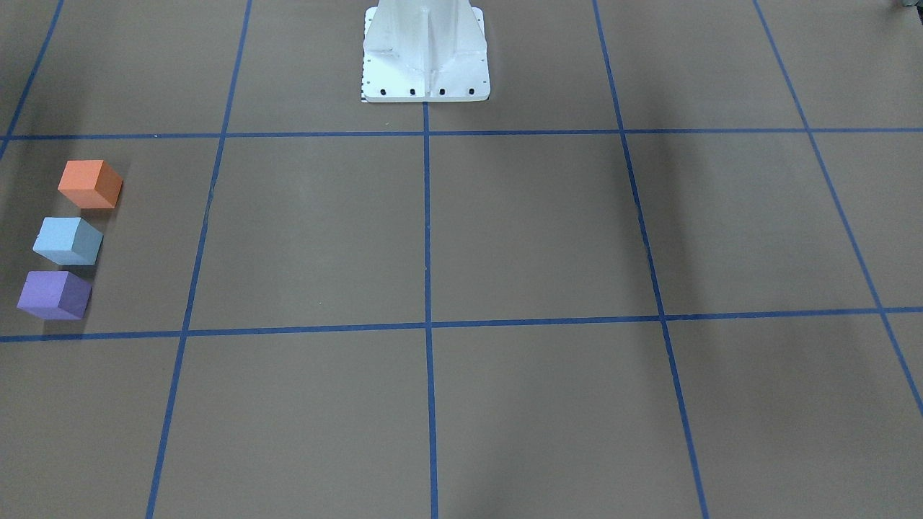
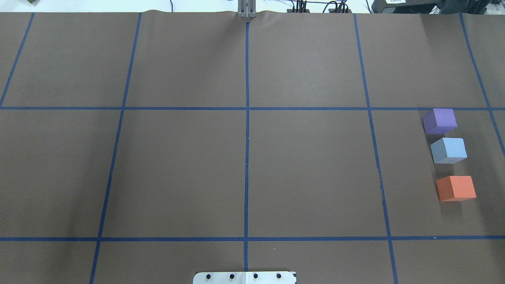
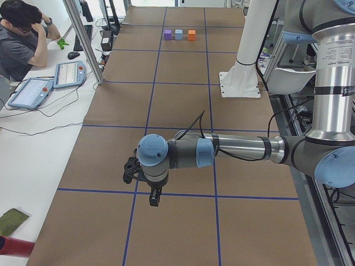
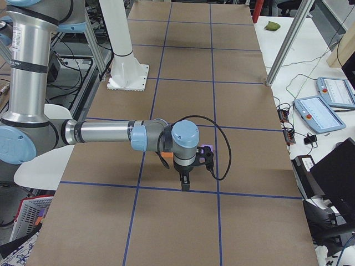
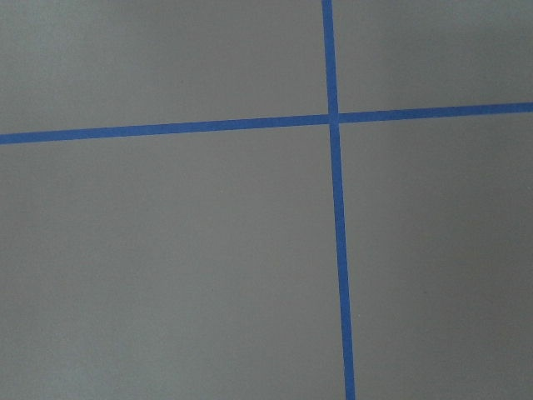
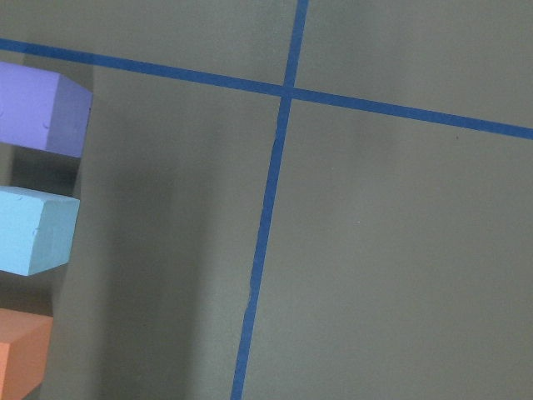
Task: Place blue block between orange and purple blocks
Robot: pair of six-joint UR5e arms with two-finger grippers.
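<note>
The blue block [image 2: 448, 150] sits on the brown table between the purple block [image 2: 440, 120] and the orange block [image 2: 456, 188], in one row at the robot's right. The row also shows in the front view: orange [image 1: 90, 184], blue [image 1: 68, 241], purple [image 1: 54, 294]. The right wrist view has all three at its left edge, with the blue block [image 6: 33, 229] in the middle. My left gripper [image 3: 155, 198] hangs over the table's left end, far from the blocks. My right gripper [image 4: 184, 184] hangs above the table beside the blocks. I cannot tell whether either is open.
Blue tape lines [image 2: 247, 138] divide the table into squares. The white robot pedestal [image 1: 425, 54] stands at the table's robot-side edge. A seated operator [image 3: 22, 39] and teach pendants [image 3: 50, 83] are on a side desk.
</note>
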